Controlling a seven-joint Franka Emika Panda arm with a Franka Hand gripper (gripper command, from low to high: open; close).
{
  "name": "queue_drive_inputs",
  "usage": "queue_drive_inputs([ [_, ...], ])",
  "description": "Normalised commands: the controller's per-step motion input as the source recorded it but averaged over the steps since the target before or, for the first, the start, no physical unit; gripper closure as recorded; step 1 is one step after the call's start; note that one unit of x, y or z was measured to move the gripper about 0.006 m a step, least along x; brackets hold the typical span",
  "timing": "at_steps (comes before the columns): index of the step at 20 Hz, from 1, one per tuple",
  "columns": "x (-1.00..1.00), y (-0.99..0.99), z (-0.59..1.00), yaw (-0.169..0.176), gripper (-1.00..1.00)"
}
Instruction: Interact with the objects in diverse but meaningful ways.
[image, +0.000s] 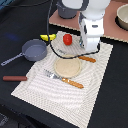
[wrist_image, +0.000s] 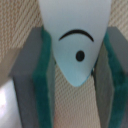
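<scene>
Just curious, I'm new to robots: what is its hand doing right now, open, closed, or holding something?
Hand: closed on the white fish-shaped piece, which sits between its green-padded fingers.

From my remote station, the glossy white, rounded Franka arm (image: 89, 27) looked bulky, with a black cable (image: 50, 22) trailing down beside it. Up close, its gripper (wrist_image: 75, 75) had two boxy dark grey fingers (wrist_image: 22, 75), each lined inside with a teal-green foam pad (wrist_image: 44, 80).

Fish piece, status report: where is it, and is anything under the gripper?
Gripper shut on white fish piece. Held over the striped mat. Wooden plate and tomato nearby, nothing blocking.
</scene>
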Motion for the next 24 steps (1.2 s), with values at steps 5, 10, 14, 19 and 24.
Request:
queue_drive_inputs([
  [5,-0.25,0.07,0.73,-0.001,-1.00],
  [10,-0.24,0.09,1.00,-0.005,-1.00],
  [14,-0.25,0.05,0.98,-0.010,-1.00],
  [19,-0.40,0.00,0.42,-0.018,-1.00],
  [24,-0.58,-0.03,0.10,-0.063,-1.00],
])
